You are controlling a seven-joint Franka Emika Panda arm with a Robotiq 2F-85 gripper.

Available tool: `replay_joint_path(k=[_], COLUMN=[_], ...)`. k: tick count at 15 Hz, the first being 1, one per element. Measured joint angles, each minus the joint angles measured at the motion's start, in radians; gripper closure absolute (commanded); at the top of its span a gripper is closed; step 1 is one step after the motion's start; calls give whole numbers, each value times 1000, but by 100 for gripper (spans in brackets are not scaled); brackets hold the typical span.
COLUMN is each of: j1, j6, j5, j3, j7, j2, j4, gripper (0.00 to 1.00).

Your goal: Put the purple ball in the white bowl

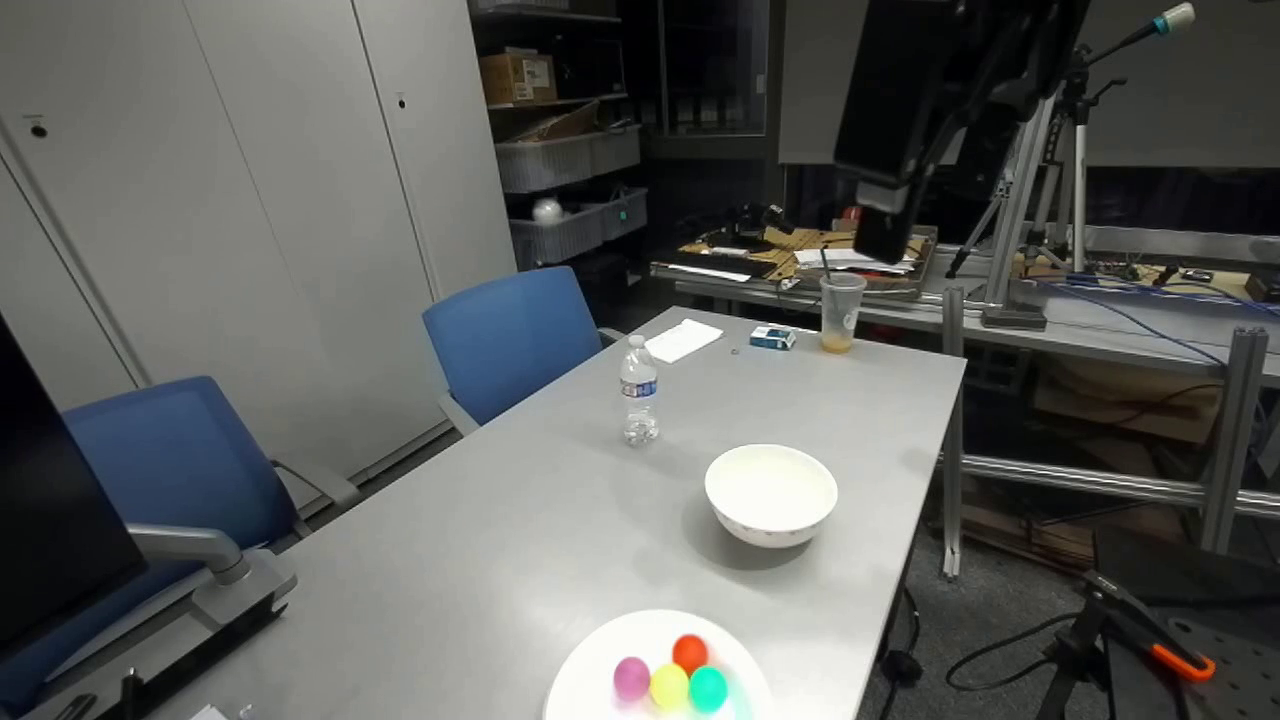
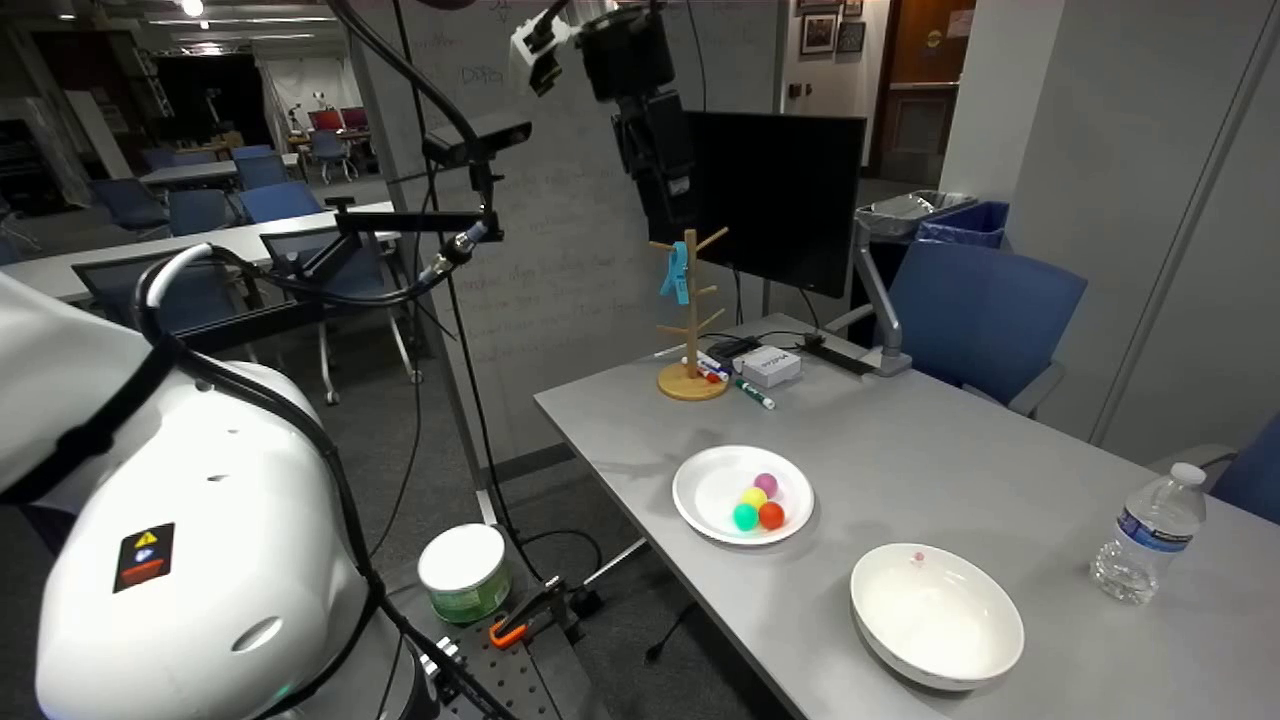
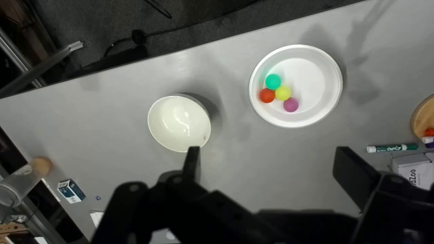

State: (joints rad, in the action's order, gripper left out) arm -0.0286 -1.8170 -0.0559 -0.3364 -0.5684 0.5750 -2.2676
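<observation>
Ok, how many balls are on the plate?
4, clustered on the white plate: in the wrist view, green ball topmost, red-orange ball leftmost, purple ball lower right, yellow ball between.

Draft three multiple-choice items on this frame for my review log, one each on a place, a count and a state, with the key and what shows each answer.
1. Where does the purple ball lie, relative to the white bowl?
A) Inside it
B) Outside it, on the white plate
C) Underneath it

2. How many balls sit on that plate?
A) Three
B) Five
C) Four

3. How do the fingers stand?
A) Open
B) Shut on a ball
C) Shut with nothing held

Key:
1: B, since the wrist view shows it within the plate's rim, apart from the bowl.
2: C, since the green ball, red-orange ball and yellow ball join the purple one.
3: A, since the wrist view shows a wide gap between them.
</observation>
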Motion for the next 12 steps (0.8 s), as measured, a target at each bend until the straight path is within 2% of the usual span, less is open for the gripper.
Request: replay_joint_path(k=[12], j1=[9], j6=[0], j5=[0], j3=[8], j7=[1], j2=[-1], j4=[-3], gripper=[0])
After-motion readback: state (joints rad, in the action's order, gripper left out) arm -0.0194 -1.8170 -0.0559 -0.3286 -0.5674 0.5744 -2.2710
